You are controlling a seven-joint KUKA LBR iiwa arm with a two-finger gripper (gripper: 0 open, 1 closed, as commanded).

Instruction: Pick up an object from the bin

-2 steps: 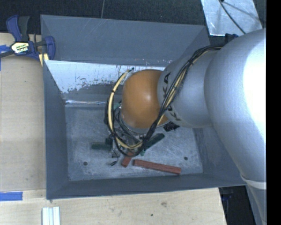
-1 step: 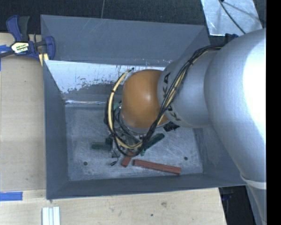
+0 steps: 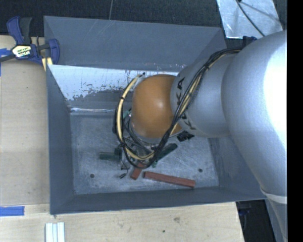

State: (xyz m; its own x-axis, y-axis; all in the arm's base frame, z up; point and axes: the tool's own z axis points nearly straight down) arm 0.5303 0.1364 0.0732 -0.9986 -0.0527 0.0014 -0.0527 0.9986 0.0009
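Down near the floor of the grey bin, the pincer sits buried under the arm's orange cover and a tangle of cables, so I cannot tell whether it is open or closed or has anything in it. Nearest to it are a small reddish-brown block just below its tip, a long reddish-brown bar to its lower right, and a dark green piece just to its left. Which one it is after is unclear. A close here could pinch two things at once or merely shove the block against the bar. The hanging cables might also snag the green piece on the lift.
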